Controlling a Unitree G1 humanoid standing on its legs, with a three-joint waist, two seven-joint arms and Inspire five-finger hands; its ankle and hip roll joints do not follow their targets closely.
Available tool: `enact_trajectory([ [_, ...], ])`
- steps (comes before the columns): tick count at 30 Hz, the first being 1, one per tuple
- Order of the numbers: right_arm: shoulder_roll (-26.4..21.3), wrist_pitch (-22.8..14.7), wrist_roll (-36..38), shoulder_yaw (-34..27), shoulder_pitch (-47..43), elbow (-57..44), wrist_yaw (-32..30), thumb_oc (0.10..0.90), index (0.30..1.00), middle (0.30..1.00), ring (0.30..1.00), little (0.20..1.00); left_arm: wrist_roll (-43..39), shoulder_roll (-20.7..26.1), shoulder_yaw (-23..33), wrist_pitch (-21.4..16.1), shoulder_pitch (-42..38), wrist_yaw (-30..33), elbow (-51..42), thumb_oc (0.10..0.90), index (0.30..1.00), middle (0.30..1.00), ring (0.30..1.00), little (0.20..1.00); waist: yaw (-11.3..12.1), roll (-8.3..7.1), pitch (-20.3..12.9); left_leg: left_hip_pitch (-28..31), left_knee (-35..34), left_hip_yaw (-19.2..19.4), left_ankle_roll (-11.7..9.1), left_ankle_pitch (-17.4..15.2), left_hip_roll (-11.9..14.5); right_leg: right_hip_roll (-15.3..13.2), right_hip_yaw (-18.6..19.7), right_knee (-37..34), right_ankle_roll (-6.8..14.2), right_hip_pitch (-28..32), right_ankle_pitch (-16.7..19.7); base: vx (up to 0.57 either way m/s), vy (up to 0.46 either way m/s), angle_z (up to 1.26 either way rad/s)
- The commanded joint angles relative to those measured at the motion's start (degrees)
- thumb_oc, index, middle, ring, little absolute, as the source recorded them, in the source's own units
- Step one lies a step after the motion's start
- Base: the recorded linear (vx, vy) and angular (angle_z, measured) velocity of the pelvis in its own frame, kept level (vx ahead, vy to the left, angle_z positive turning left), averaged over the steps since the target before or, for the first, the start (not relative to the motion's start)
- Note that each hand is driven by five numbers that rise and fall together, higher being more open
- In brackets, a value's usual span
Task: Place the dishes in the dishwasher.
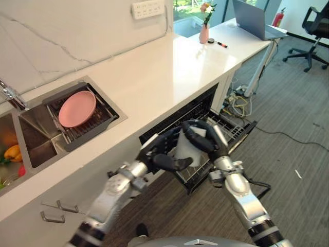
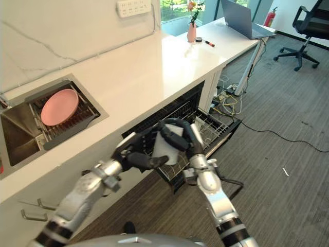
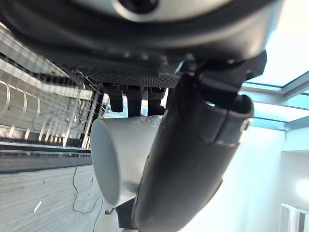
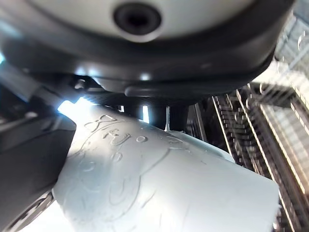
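Both arms are extended forward and brought together. The left hand (image 1: pixel 160 154) is held with fingers curled and thumb extended sideways; the right hand (image 1: pixel 203 139) is curled over from the opposite side, fingers bent.

I see a pale, matt plastic-looking cup (image 4: pixel 164 183) with raised embossed patterning on its smooth wall. The pulled-out dishwasher rack (image 1: pixel 234 131) is thin metal wire. The white countertop (image 1: pixel 154 72) looks polished and glossy, the sink tray (image 1: pixel 36 136) brushed metal, the round pink plate (image 1: pixel 77 108) smooth, and the grey floor (image 1: pixel 293 123) rough carpet.
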Motion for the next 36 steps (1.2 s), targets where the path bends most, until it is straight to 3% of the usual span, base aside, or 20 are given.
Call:
enact_trajectory([
  [1,-4.6,-2.8,4.3,-9.1,-2.0,-2.2,-1.0,0.4,0.3,0.3,0.3,0.3,5.0,3.5,6.0,-11.1,-7.2,7.3,2.5,0.8,0.9,0.9,0.9,0.9,0.4,0.18,-3.2,6.0,0.2,2.5,-0.1,-6.2,1.6,-0.3,1.0,0.4,1.3,-3.2,0.0,0.01,0.005,-0.22],
  [10,-4.5,-3.7,3.0,-7.7,-1.8,-7.4,-1.6,0.4,0.3,0.3,0.3,0.3,8.7,1.3,1.8,-11.9,-13.4,10.6,6.1,0.8,0.9,0.9,0.9,0.9,-1.5,0.5,-3.7,7.2,0.2,4.4,0.2,-7.1,1.2,-0.5,2.8,0.4,1.6,-3.9,0.6,0.0,0.007,-0.18],
  [14,-4.3,-4.2,3.3,-6.7,-2.2,-8.0,-1.7,0.4,0.3,0.3,0.3,0.3,11.6,1.4,1.2,-12.6,-14.9,12.2,5.8,0.8,0.9,0.9,0.9,0.9,-1.6,0.51,-3.7,7.3,0.2,4.6,0.3,-7.2,1.0,-0.6,3.0,0.4,1.7,-4.0,0.7,0.0,-0.001,-0.01],
  [18,-5.0,-5.5,2.0,-5.0,-2.6,-10.3,-2.2,0.4,0.3,0.3,0.3,0.3,20.3,2.3,0.4,-14.6,-17.8,16.7,5.4,0.8,0.9,0.9,0.9,0.9,-1.6,0.41,-3.5,7.3,0.2,4.3,0.2,-7.3,1.0,-0.8,2.7,0.4,1.8,-3.8,0.7,0.0,0.0,0.0],
  [22,-4.9,-5.8,1.6,-4.5,-3.0,-10.2,-3.3,0.4,0.3,0.3,0.3,0.3,20.6,2.2,0.0,-14.8,-18.4,17.6,5.5,0.8,0.9,0.9,0.9,0.9,-1.7,0.46,-3.6,7.1,0.2,4.1,0.2,-7.3,0.9,-0.8,2.4,0.4,1.8,-3.9,0.7,0.0,-0.006,0.03],
  [23,-4.9,-5.7,1.6,-4.3,-3.1,-10.3,-3.4,0.4,0.3,0.3,0.3,0.3,20.5,2.2,-0.1,-14.9,-18.4,17.7,5.4,0.4,0.3,0.3,0.3,0.3,-1.6,0.48,-3.6,7.0,0.2,4.0,0.2,-7.3,0.9,-0.8,2.3,0.4,1.8,-3.8,0.7,0.0,0.0,0.0],
  [36,-5.4,-5.8,-1.7,-4.6,-3.5,-11.4,-3.8,0.4,0.3,0.3,0.3,0.3,20.0,2.6,0.3,-15.3,-18.5,17.4,4.8,0.4,0.3,0.3,0.3,0.3,-1.5,0.58,-3.6,6.9,0.2,3.7,0.2,-7.4,0.8,-0.7,2.1,0.4,1.9,-3.7,0.7,0.0,0.0,0.0],
])
